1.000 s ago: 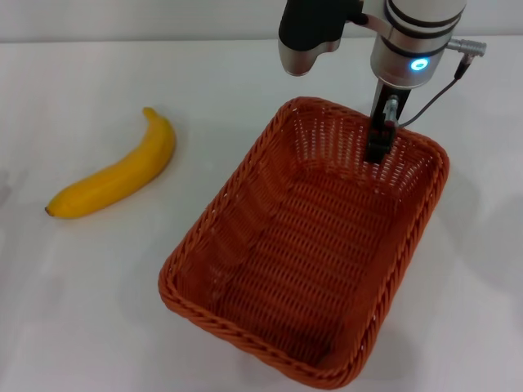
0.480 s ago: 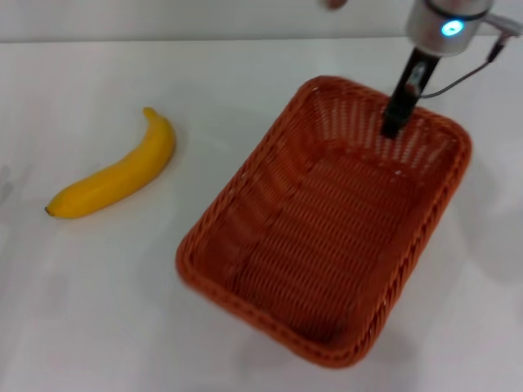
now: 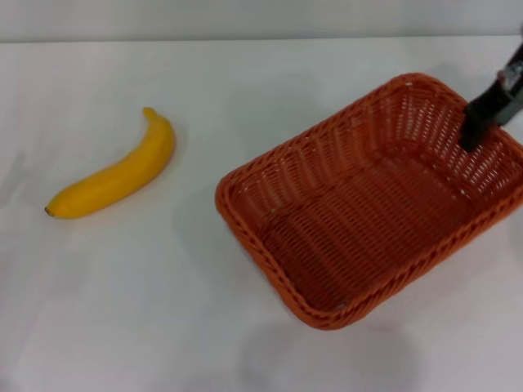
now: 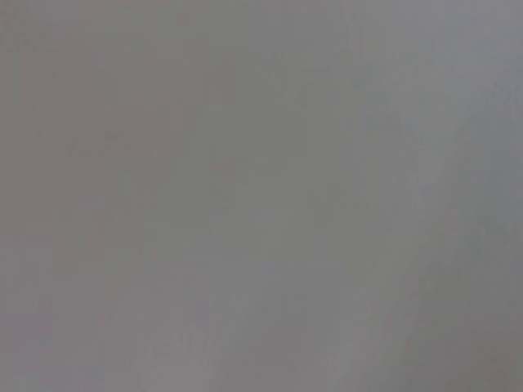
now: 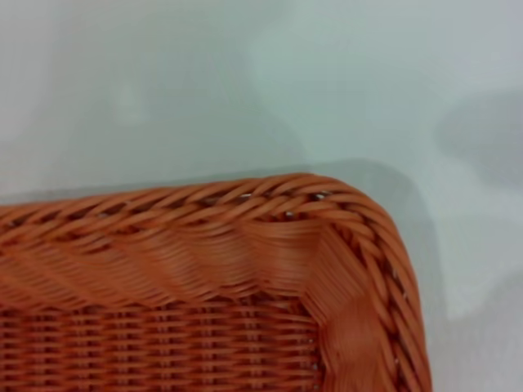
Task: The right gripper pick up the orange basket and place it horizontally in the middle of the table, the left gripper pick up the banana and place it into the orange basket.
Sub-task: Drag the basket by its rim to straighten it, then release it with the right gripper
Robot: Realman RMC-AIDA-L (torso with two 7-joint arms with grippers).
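Observation:
The orange basket (image 3: 368,220) hangs slightly above the white table (image 3: 270,82) at the right, tilted, with its shadow on the tabletop below it. My right gripper (image 3: 474,135) reaches in from the right edge and is shut on the basket's far right wall. One black finger (image 3: 484,113) shows inside the wall; the other is hidden behind it. The right wrist view shows a rounded corner of the basket (image 5: 245,245) over the table (image 5: 245,82). The yellow banana (image 3: 118,175) lies on the table at the left. My left gripper is out of view.
The left wrist view shows only a plain grey surface. White tabletop stretches between the banana and the basket and along the front edge.
The right gripper has swung to the right, carrying the basket with it and turning it from lengthwise toward crosswise. The banana has not moved.

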